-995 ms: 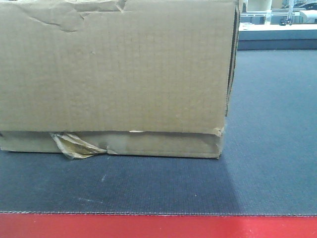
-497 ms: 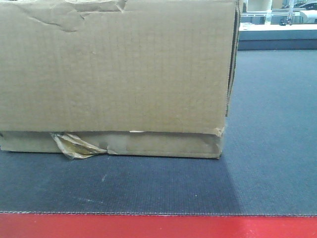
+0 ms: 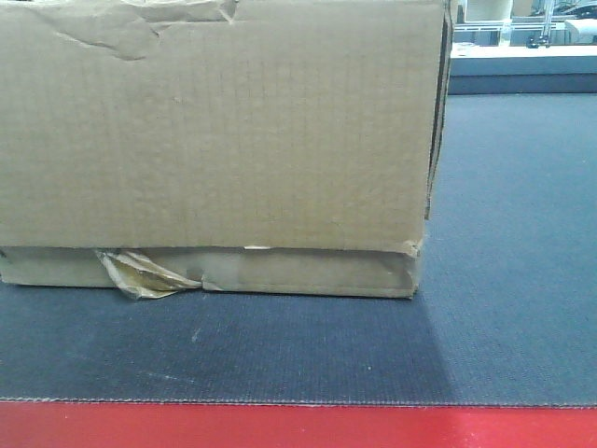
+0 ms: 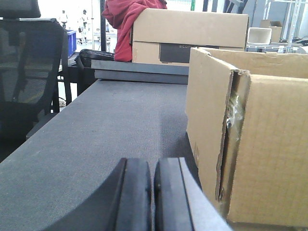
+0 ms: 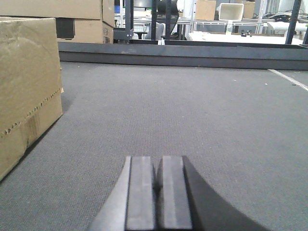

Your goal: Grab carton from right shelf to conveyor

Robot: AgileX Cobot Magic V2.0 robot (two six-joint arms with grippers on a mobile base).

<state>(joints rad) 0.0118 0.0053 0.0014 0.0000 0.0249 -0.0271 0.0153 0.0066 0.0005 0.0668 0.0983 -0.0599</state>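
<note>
We see the carton (image 3: 215, 140) resting flat on the conveyor (image 3: 504, 280), lying between our pincers: left gripper (image 4: 153, 197) nearer, right gripper (image 5: 158, 195) further off, both pressed together, empty.

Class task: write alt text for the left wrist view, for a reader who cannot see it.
A worn carton stands on the grey conveyor at right, its torn near corner showing tape. The left tool, shut and empty, is held above the belt beside it, not touching. Behind: a black chair, another box and red cloth.
</note>
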